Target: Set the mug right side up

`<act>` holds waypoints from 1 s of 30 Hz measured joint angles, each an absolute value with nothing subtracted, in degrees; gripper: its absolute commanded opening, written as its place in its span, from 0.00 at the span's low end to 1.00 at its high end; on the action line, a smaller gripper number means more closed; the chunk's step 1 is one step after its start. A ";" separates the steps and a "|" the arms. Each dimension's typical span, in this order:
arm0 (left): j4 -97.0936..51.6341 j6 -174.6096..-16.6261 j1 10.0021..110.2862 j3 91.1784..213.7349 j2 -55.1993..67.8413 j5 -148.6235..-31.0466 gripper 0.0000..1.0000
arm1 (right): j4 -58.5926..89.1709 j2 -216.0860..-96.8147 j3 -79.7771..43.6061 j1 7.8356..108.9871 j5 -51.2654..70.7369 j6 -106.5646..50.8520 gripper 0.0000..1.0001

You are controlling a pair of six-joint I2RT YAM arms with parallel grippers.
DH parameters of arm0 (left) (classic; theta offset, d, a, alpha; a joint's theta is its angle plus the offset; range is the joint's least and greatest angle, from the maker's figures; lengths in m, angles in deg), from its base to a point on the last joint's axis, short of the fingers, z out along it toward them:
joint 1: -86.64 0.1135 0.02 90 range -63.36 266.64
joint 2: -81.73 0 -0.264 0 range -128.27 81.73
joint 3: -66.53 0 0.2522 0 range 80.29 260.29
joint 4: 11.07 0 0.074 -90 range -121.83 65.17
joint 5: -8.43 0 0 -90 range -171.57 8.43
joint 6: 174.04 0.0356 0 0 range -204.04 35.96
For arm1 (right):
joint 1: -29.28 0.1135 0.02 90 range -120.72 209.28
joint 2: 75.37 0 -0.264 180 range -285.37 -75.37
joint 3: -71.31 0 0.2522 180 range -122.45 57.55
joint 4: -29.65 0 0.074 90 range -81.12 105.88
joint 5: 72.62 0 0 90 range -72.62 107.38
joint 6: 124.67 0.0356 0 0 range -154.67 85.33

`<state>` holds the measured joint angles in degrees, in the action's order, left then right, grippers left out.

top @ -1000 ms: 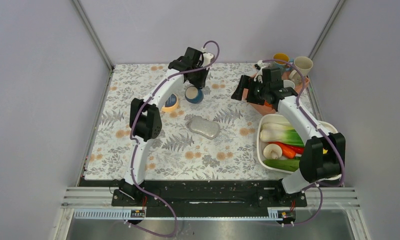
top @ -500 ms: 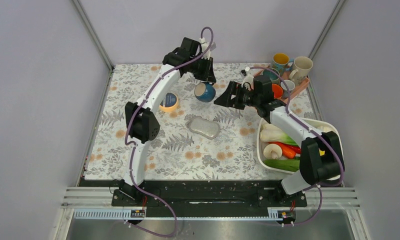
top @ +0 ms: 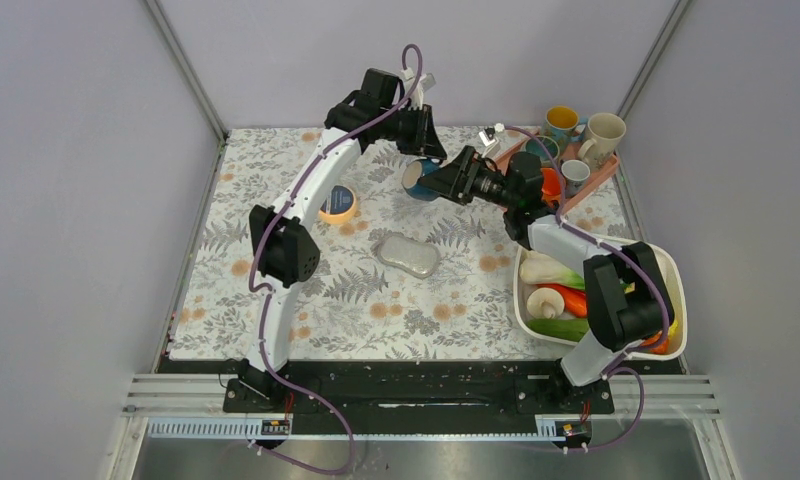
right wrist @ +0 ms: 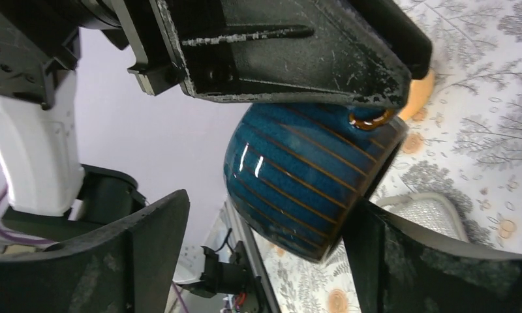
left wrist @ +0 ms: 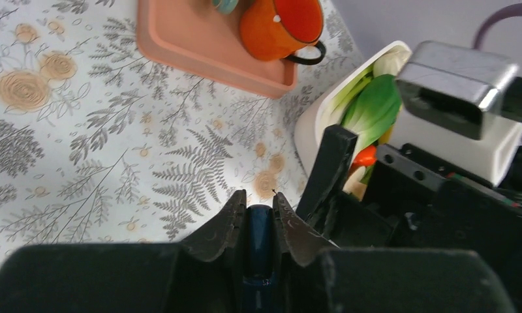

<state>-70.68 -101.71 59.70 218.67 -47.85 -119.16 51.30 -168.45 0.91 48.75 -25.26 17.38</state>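
Note:
The blue mug with thin gold stripes (top: pixel 419 181) hangs in the air over the back middle of the table, tilted onto its side. My left gripper (top: pixel 425 152) is shut on its dark blue handle (left wrist: pixel 260 225), which shows between the fingers in the left wrist view. My right gripper (top: pixel 454 176) is open, with one finger on either side of the mug's body (right wrist: pixel 304 173). The right finger (right wrist: pixel 428 261) is close against the mug's rim, and the left finger (right wrist: pixel 147 248) stands well apart from it.
A pink tray (top: pixel 586 181) with several mugs, one orange (left wrist: pixel 281 26), stands at the back right. A white tub of vegetables (top: pixel 524 300) is at the right. A silver scouring pad (top: pixel 408 254) and a tape roll (top: pixel 338 203) lie on the floral cloth.
My left gripper has lifted the mug off the table, carried it right and tilted it. My right gripper has swung left from the tray and now brackets the mug.

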 measured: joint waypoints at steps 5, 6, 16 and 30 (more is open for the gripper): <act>-67.53 -105.45 59.70 218.43 -47.61 -122.92 0.00 | 59.98 -170.17 0.99 48.68 -26.81 24.64 0.15; -66.29 -106.41 59.95 218.41 -47.28 -124.14 0.00 | 61.29 -170.31 1.04 48.60 -27.29 25.62 0.03; -62.53 -104.24 60.51 218.15 -44.18 -126.83 0.98 | 47.50 -165.43 -4.69 49.62 -26.76 13.73 0.00; -68.75 -77.60 62.37 217.12 -43.07 -82.02 0.99 | -17.61 -182.06 -42.87 48.14 -2.50 -27.01 0.00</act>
